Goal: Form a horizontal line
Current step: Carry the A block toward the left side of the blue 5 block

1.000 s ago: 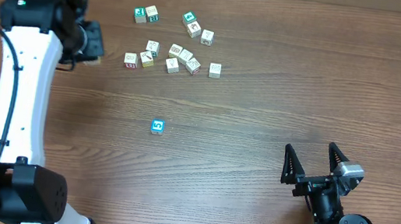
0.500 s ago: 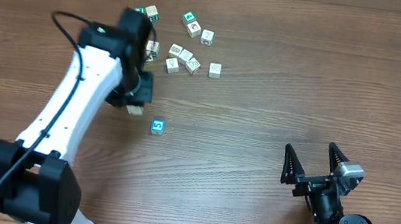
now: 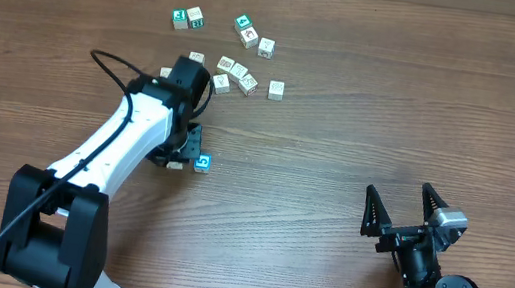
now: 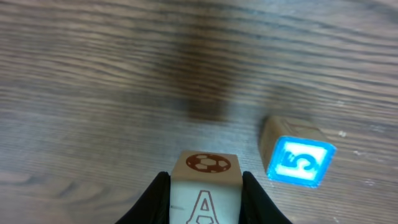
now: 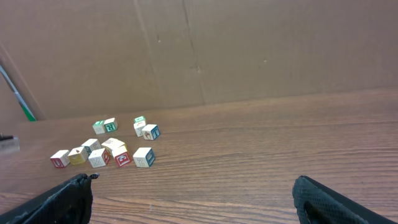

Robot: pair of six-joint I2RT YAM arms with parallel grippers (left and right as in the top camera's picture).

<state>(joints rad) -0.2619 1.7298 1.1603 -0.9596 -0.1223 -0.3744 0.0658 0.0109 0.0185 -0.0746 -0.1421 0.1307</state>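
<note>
— Blue "5" cube (image 3: 201, 162): where?
— Alone on the counter (image 3: 338, 145), well apart from the loose cube cluster (image 3: 235, 73).
— Left hand (image 3: 178, 156)?
— Clamped on a whitish "A" cube (image 4: 205, 163) with a football print, just beside the "5".
— Right hand (image 3: 406, 210)?
— Fingers wide apart, holding nothing, near the counter's front edge.
— Green-faced cubes (image 3: 181, 19)?
— Three, at the cluster's far side.
</note>
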